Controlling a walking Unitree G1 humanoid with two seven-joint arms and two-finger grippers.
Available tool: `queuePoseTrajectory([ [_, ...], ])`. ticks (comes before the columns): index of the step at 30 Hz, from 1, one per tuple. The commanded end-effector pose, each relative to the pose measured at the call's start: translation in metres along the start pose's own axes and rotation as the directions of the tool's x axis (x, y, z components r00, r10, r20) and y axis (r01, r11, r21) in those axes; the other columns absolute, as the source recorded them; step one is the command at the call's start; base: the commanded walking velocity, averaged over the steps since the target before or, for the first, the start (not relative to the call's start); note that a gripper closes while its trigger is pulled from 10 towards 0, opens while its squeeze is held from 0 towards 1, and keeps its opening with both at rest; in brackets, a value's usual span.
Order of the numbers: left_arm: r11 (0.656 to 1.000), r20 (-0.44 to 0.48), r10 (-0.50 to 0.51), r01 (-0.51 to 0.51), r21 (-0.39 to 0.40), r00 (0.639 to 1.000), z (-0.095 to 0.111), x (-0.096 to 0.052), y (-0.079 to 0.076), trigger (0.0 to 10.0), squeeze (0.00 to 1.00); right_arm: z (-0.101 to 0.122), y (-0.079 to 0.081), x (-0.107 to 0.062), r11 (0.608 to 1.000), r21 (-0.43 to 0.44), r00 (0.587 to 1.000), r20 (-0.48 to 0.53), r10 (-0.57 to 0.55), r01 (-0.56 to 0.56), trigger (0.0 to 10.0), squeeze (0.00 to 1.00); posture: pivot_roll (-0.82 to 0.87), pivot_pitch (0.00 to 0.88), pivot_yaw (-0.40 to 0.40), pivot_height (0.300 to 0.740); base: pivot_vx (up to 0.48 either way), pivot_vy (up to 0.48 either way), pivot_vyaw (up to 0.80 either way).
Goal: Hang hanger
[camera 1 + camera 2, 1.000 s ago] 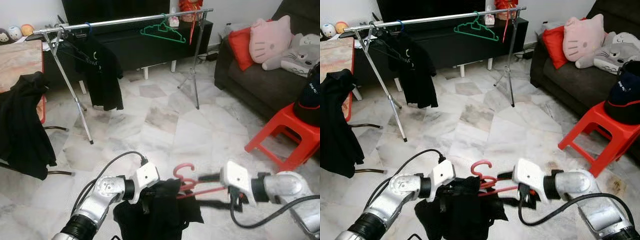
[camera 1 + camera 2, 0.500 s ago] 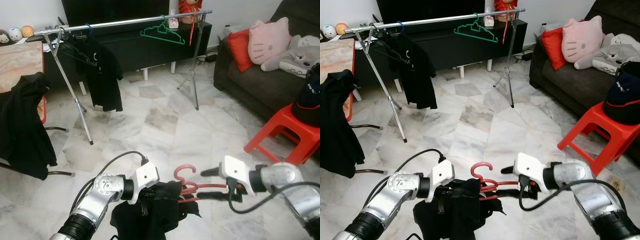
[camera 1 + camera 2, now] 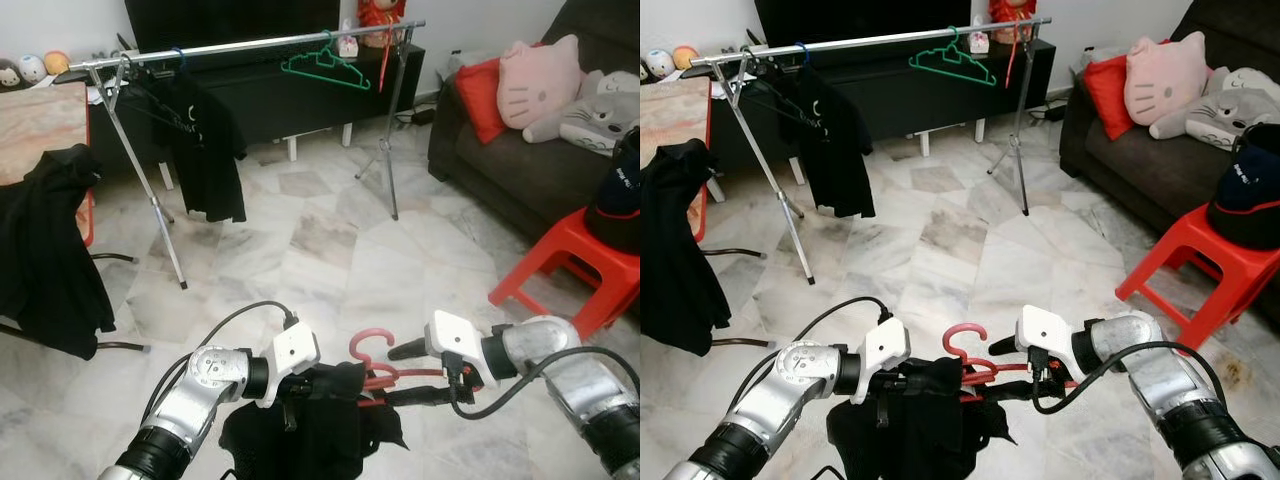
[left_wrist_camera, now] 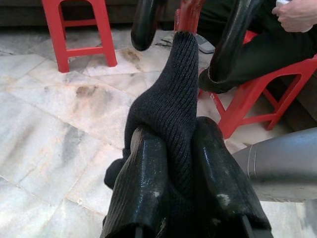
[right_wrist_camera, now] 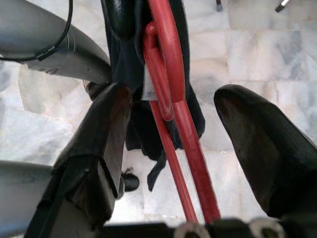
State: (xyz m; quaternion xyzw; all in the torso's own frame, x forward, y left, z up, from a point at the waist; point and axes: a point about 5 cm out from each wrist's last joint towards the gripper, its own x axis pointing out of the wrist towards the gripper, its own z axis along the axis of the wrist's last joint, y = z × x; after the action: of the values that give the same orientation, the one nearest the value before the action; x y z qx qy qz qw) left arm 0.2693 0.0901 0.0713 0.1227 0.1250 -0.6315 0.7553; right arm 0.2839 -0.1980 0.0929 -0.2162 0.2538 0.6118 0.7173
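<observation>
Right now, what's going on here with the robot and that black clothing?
The robot is holding a black knitted garment on a red plastic hanger low in front of itself. The left gripper is pinched shut on the fabric. The right gripper is open, its fingers either side of the hanger's red arms, not clamped. The silver clothes rail stands across the marble floor, with a green hanger and a black shirt hanging on it.

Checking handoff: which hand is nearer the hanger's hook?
Right. The right hand, open, straddles the red hanger just beside its hook; the left hand grips the black garment further away.
</observation>
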Motion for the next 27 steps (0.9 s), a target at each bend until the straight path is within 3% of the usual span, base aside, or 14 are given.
queuePoseTrajectory([
  [1,0.999,0.022,0.002,-0.003,0.042,1.0,0.0106,-0.0008,0.0038,10.0,0.0,0.0003,-0.0026,0.0003,1.0,-0.017,1.0,-0.013,0.0,0.0,0.9,0.0,-0.1,0.0,-0.03,0.74,0.0,0.0,0.0],
  [2,0.999,0.022,0.003,-0.004,0.041,1.0,0.0106,-0.0008,0.0037,10.0,0.0,0.0002,-0.0027,0.0006,1.0,-0.016,1.0,-0.011,0.005,-0.005,0.0,0.0,-0.09,0.0,-0.03,0.74,0.0,0.0,0.0],
  [27,0.999,0.016,0.006,-0.006,0.042,1.0,0.0102,-0.002,0.0039,10.0,0.0,0.0014,-0.0054,0.0044,0.999,-0.005,0.999,0.027,0.04,-0.04,0.0,0.0,-0.09,0.0,-0.028,0.74,0.0,0.0,0.0],
])
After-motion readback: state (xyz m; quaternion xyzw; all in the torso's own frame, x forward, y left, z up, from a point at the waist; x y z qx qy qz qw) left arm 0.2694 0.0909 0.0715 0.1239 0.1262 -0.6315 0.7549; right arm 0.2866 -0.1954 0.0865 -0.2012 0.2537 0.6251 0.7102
